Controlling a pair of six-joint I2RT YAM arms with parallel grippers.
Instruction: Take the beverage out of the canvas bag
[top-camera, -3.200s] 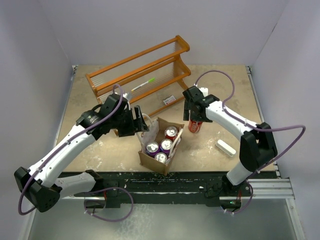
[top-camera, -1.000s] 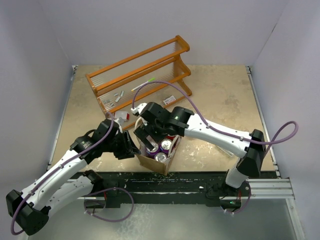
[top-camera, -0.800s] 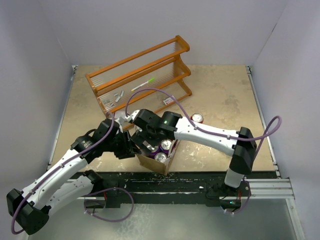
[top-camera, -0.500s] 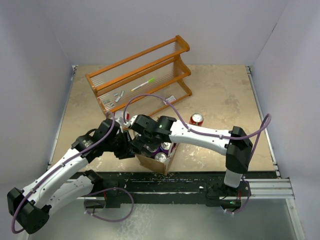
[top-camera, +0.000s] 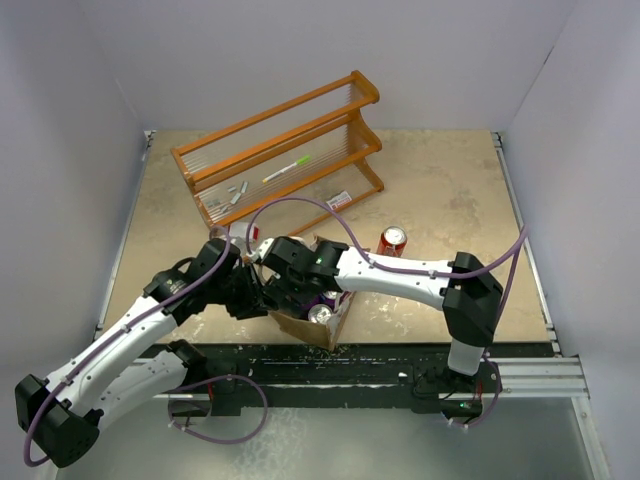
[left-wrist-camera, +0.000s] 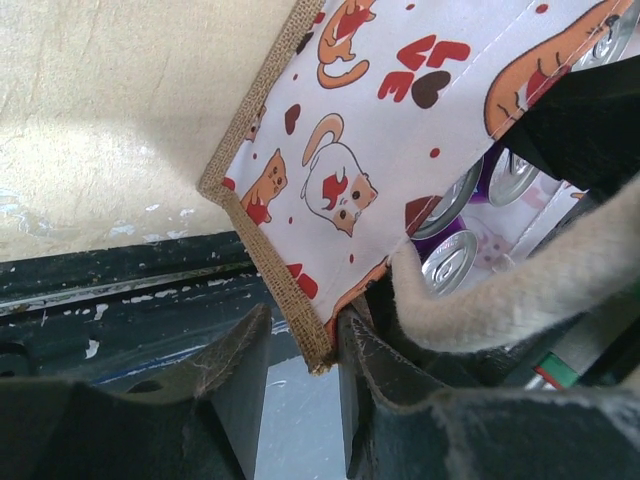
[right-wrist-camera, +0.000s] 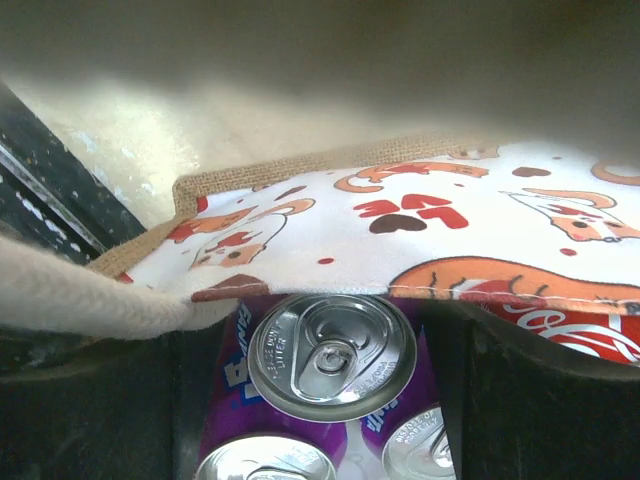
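The left fingers (left-wrist-camera: 215, 370) straddle the burlap corner of the canvas bag (left-wrist-camera: 350, 150); I cannot tell whether they grip it. The right fingers (right-wrist-camera: 500, 400) stand spread either side of a purple can (right-wrist-camera: 330, 355), which the arm hides from overhead. The cat-printed, burlap-trimmed bag sits at the counter's (top-camera: 450, 190) six o'clock edge, with a red can (top-camera: 391, 241) at its two o'clock.

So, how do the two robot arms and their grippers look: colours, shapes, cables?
The left arm and the right arm both have smooth white link shells and black joint housings. A loose purple cable loops along each. The left gripper has two dark fingers with scuffed, dusty edges; the right gripper has plain black fingers.
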